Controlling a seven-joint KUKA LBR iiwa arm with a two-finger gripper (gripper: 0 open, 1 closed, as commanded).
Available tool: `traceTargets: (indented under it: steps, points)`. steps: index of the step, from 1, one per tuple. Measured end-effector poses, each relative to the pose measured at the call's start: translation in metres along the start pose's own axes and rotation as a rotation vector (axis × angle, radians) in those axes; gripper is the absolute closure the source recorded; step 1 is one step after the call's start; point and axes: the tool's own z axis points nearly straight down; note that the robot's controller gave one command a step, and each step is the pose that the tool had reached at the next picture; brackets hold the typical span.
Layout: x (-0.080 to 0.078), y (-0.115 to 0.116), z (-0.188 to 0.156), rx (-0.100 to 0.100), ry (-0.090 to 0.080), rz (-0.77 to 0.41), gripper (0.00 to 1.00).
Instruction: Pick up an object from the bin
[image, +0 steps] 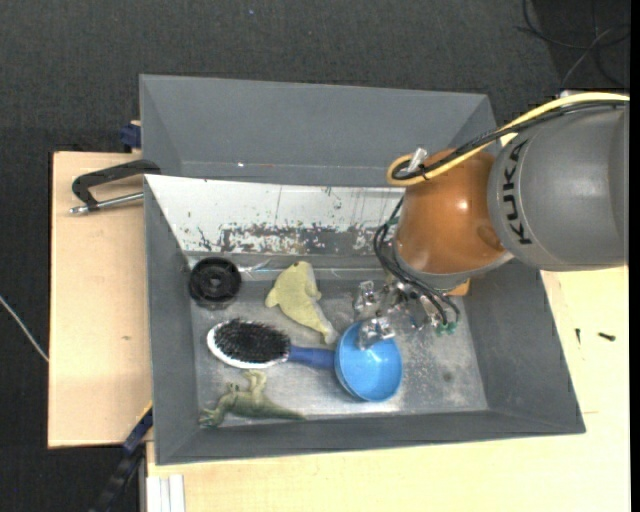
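Observation:
My gripper (378, 322) hangs low in the middle right of the bin, its metal fingers just above the rim of a blue round cup-like thing (368, 368). A blue handle joins that blue thing to a hairbrush (248, 344) with a white oval head and black bristles, lying to the left. A pale yellow crumpled cloth-like thing (298, 296) lies just left of the fingers. Nothing shows clearly between the fingers.
A black round cap-like thing (214, 281) sits at the back left of the floor. A green toy dinosaur (244, 403) lies along the front wall at the left. The arm's orange cover and cables hang over the bin's back right.

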Motion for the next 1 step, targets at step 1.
traceTargets:
  steps: [1]
  points:
    - [-0.0106, 0.0155, -0.1421, 0.001, -0.012, -0.184, 1.0]
